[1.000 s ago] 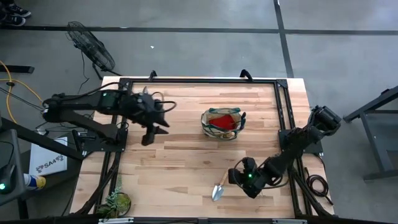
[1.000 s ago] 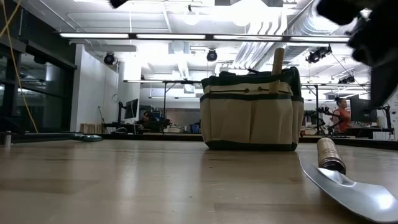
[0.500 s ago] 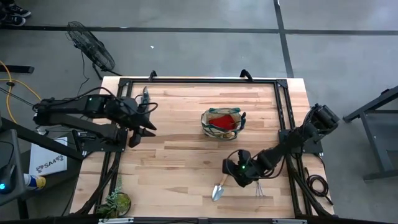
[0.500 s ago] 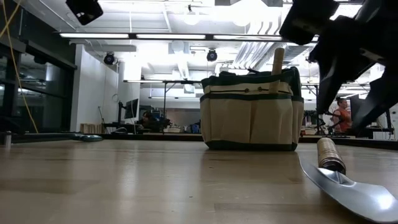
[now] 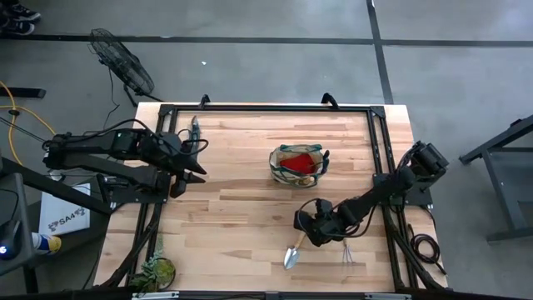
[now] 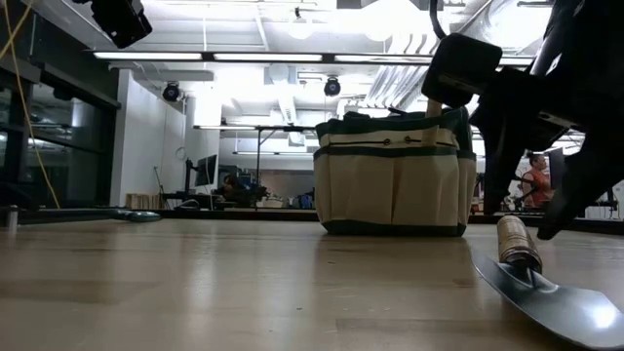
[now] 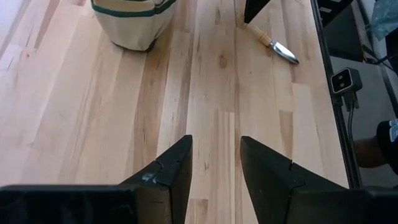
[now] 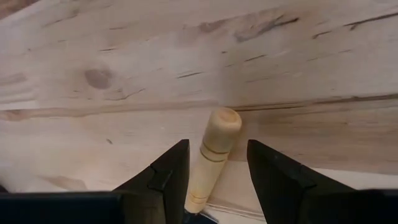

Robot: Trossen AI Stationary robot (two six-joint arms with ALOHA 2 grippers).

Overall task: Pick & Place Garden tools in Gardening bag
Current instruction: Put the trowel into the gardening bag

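Observation:
The tan gardening bag with green trim stands upright mid-table. Red cloth lies inside it and a wooden handle sticks out of its top. A wooden-handled trowel lies flat near the front edge. My right gripper hangs open over it, pointing steeply down, one finger on either side of the handle's free end without touching. A hand rake lies to the trowel's right. A dark pruner lies at the far left. My left gripper hovers open near the left edge, holding nothing.
A black frame rims the tabletop. A leafy plant clump sits at the front left corner. Bare wood lies between the bag, the trowel and my left arm. A person shows far behind the table in the low view.
My right gripper has shifted a little toward the left and come down over the trowel's handle, uncovering the hand rake. My left gripper has drawn back from mid-table toward the left edge and sunk a little. The trowel and bag have kept still.

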